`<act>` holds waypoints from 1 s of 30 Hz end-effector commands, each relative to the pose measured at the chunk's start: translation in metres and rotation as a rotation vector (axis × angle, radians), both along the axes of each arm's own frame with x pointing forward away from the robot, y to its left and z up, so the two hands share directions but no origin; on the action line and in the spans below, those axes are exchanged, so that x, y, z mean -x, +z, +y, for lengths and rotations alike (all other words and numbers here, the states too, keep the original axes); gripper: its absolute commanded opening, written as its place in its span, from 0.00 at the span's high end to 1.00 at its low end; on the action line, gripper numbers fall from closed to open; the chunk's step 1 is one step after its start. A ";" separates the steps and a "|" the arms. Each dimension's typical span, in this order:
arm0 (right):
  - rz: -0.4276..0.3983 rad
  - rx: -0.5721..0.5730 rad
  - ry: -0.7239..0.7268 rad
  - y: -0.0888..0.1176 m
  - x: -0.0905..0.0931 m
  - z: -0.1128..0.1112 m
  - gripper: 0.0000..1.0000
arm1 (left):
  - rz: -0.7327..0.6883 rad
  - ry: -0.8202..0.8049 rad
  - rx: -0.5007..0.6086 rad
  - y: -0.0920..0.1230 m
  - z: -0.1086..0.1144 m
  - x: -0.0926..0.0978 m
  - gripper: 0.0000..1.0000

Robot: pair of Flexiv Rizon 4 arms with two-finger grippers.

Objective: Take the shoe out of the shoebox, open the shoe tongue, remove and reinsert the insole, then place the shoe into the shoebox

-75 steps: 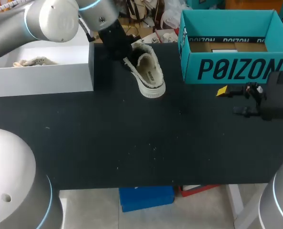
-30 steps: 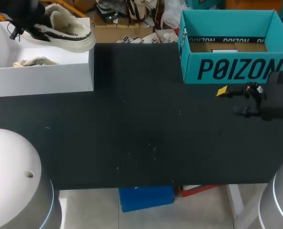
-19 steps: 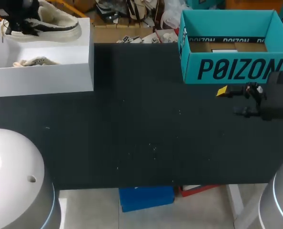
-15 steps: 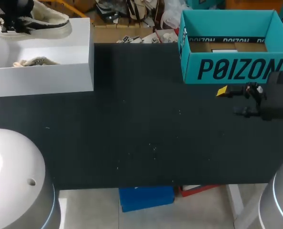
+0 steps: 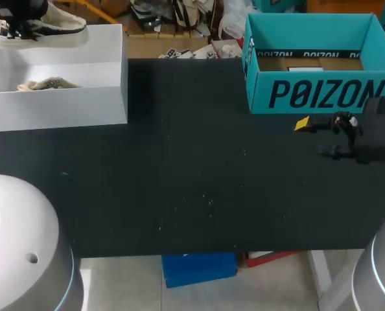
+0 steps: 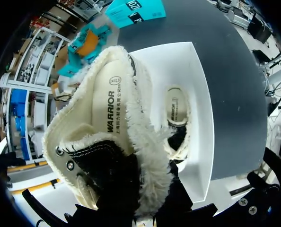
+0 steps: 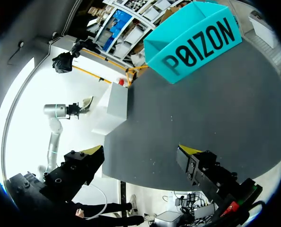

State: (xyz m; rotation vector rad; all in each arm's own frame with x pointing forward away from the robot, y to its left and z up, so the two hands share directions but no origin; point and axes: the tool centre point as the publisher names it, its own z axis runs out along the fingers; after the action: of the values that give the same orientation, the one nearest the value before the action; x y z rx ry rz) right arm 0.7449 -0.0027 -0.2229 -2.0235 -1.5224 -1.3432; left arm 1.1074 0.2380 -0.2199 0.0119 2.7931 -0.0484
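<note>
A cream fleece-lined shoe with a black tongue hangs over the back left corner of the white shoebox. My left gripper is shut on it. In the left wrist view the shoe fills the space ahead of the fingers and hides their tips, and the box wall lies below it. A second shoe lies inside the box and also shows in the left wrist view. My right gripper hovers open over the table's right side, with nothing between its fingertips.
A teal box with no lid stands at the back right, just beyond my right gripper; the right wrist view has the same teal box. The black tabletop stretches between the two boxes.
My left gripper has carried the shoe leftward, from above the tabletop just right of the white box to above its back left corner. The right arm has not moved.
</note>
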 end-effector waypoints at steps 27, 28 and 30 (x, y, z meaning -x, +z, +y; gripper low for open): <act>0.001 0.000 0.000 0.000 0.000 0.000 0.00 | 0.007 0.092 0.017 -0.117 -0.007 -0.060 1.00; 0.001 0.000 0.000 0.000 0.000 0.000 0.00 | 0.009 0.092 0.016 -0.120 -0.007 -0.061 1.00; 0.001 0.000 0.000 0.000 0.000 0.000 0.00 | 0.022 0.091 0.016 -0.124 -0.008 -0.064 1.00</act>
State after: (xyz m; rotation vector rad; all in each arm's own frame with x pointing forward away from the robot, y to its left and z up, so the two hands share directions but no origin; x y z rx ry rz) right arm 0.7449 -0.0027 -0.2229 -2.0236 -1.5224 -1.3432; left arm 1.1587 0.2305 -0.3368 -0.1252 2.7995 -0.0455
